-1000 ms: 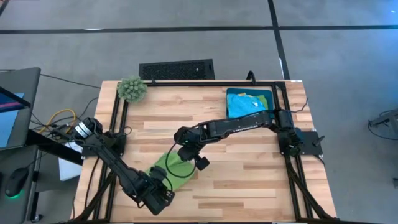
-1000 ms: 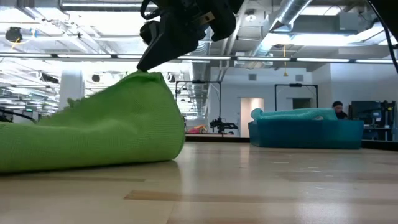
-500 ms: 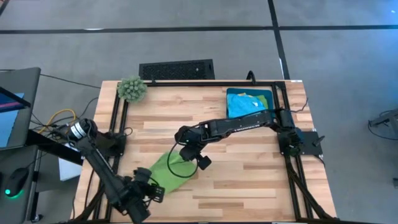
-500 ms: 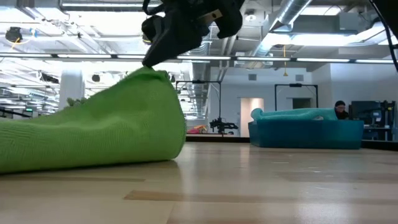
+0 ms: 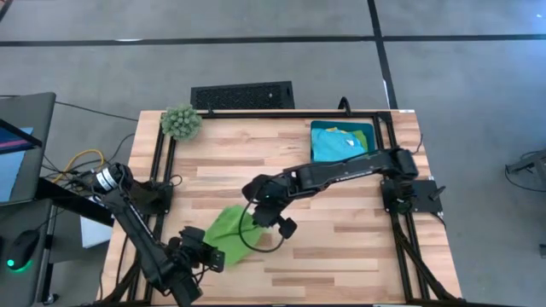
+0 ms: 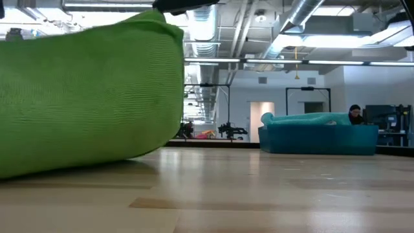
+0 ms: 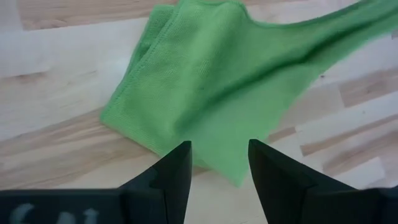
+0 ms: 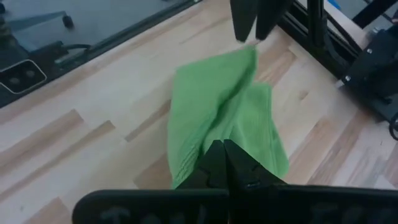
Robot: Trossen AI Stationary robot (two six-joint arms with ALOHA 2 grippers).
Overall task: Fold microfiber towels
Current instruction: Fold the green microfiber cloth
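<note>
A lime green microfiber towel [image 5: 229, 228] lies on the wooden table toward the near left, with one end raised. It fills the left of the low view [image 6: 84, 90]. My right gripper [image 5: 259, 223] is over that raised end and shut on it [image 8: 224, 155]. My left gripper [image 5: 207, 256] is open and empty [image 7: 217, 177] just off the towel's near-left end; its fingers hover over the cloth's edge. More towels in light blue, teal and green lie in a teal bin [image 5: 343, 141] at the far right. My right gripper pinches the towel's raised end [image 8: 214, 138] between its two shut fingers, coming from above and slanting down. I cannot tell whether it holds one layer or several. That end is lifted off the table [image 6: 158, 16]; the rest slopes down onto the wood [image 8: 186, 93].
A fuzzy green plant ball [image 5: 181, 122] sits at the far left corner. A black frame rail [image 5: 256, 112] runs along the table's far edge and its sides. Bare wood [image 5: 341, 239] lies to the right of the towel.
My right gripper has lifted the towel's held end higher, so the cloth bunches shorter and looms larger in the low view. My left gripper has risen slightly beside the towel's near-left end.
</note>
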